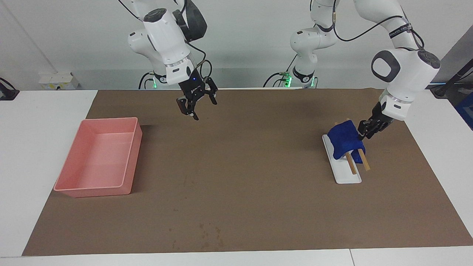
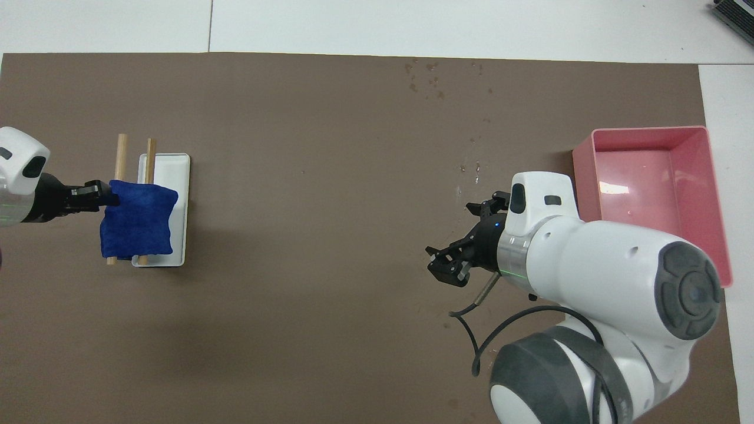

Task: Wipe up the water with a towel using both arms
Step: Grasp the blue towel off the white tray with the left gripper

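Observation:
The blue towel [image 1: 345,142] [image 2: 138,221] hangs over two wooden rods [image 1: 356,164] on a small white rack tray [image 1: 347,177], toward the left arm's end of the table. My left gripper [image 1: 364,132] [image 2: 109,197] is at the towel's edge and part open at its corner. My right gripper [image 1: 203,109] [image 2: 453,235] is open and empty, raised over the brown mat beside the pink tray. Small water drops [image 1: 208,232] [image 2: 433,73] speckle the mat near its edge farthest from the robots. A few more water drops [image 2: 474,171] lie nearer the right gripper.
An empty pink tray [image 1: 129,159] [image 2: 716,194] sits at the right arm's end of the table. The brown mat [image 1: 258,166] covers most of the white table.

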Robot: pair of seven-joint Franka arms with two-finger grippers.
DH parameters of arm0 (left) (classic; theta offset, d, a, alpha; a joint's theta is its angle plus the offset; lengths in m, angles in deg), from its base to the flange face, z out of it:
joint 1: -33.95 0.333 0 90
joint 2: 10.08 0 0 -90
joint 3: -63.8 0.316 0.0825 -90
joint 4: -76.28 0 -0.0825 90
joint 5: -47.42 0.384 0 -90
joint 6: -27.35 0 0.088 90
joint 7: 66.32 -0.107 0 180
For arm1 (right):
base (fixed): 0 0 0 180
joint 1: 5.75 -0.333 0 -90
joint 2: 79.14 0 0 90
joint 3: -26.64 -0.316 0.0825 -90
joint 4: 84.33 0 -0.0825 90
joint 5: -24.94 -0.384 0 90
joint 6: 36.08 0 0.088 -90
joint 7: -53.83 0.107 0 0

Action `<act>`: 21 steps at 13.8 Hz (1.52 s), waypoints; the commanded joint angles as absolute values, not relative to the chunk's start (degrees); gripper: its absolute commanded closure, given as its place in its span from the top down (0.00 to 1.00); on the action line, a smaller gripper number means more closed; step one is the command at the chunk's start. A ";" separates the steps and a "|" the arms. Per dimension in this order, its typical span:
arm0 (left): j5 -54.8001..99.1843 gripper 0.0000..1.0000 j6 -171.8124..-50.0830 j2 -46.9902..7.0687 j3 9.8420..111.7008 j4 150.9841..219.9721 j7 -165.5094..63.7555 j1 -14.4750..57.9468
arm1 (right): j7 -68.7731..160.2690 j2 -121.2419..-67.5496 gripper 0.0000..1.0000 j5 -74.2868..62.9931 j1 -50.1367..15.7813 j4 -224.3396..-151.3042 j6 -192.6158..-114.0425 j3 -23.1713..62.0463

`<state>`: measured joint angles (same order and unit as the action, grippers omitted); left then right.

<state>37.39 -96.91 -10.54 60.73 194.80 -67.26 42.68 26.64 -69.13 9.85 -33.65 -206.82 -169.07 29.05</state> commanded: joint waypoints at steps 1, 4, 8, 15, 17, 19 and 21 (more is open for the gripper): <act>36.96 0.40 -98.51 -8.93 61.34 197.30 -66.94 41.77 | 27.03 -68.68 1.00 8.24 -33.79 -207.73 -170.55 29.10; 36.96 0.02 -98.34 -9.02 61.34 197.04 -66.93 41.77 | 27.12 -68.77 1.00 8.24 -33.79 -207.82 -170.64 29.10; 36.96 0.00 -98.25 -8.93 61.34 197.31 -67.02 42.04 | 27.12 -68.77 1.00 8.24 -33.79 -207.73 -170.56 29.10; 26.16 0.00 -85.44 -9.55 61.69 186.78 -58.11 42.83 | 27.12 -68.77 1.00 8.24 -33.88 -207.73 -170.47 29.10; 25.62 0.00 -83.84 -9.02 61.34 184.22 -48.71 41.96 | 27.12 -68.77 1.00 8.24 -33.88 -207.82 -170.47 29.10; 21.16 0.00 -81.21 -8.58 60.38 181.15 -36.68 41.69 | 27.12 -68.68 1.00 8.24 -33.88 -207.73 -170.47 29.10; 17.99 0.00 -81.19 -7.27 57.05 179.99 -22.98 41.77 | 27.64 -68.77 1.00 8.24 -33.88 -207.73 -170.56 29.10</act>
